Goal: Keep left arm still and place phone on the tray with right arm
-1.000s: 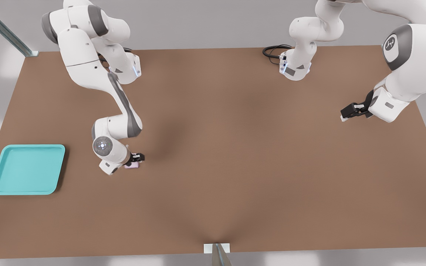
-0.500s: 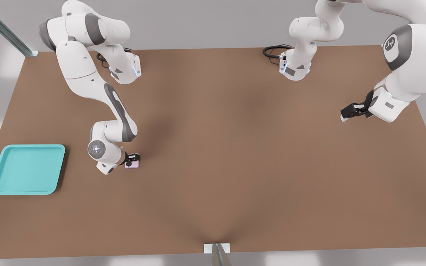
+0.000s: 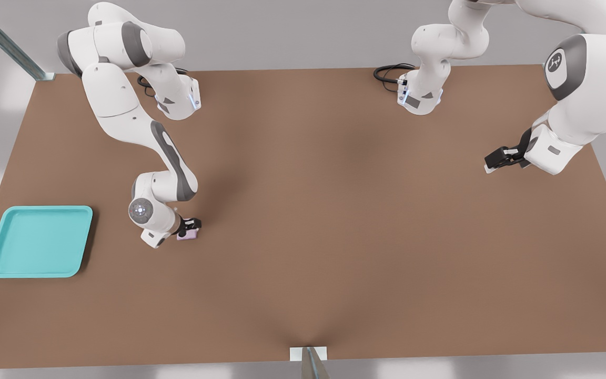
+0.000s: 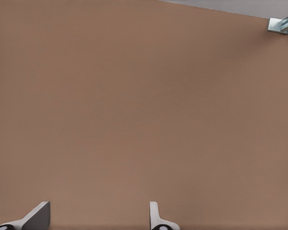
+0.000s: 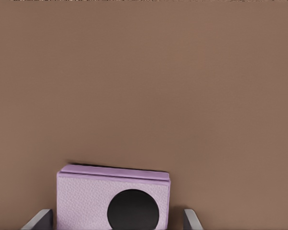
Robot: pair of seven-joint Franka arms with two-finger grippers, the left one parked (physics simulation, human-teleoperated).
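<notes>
The pale pink-lilac phone (image 3: 188,236) lies flat on the brown table (image 3: 334,221), left of centre in the front view. My gripper (image 3: 191,226) is down over it, hanging from the striped right arm (image 3: 169,163). In the right wrist view the phone (image 5: 86,196) shows one black camera circle and sits between the two fingertips (image 5: 41,221). A narrow gap remains on each side, so the gripper (image 5: 116,219) is open around it. The turquoise tray (image 3: 34,242) rests near the table's left edge in the front view, well apart from the phone, with nothing on it.
The parked left arm (image 3: 576,95) hangs over the front view's right side, its black gripper (image 3: 500,158) above the table. A black cable (image 3: 390,71) loops at the far edge. A metal bracket (image 3: 308,353) sits at the near edge, a metal strut (image 3: 6,45) at the far left corner.
The right arm's wrist shifted slightly toward the front view's left, then the gripper settled lower over the phone. The phone and tray have not moved.
</notes>
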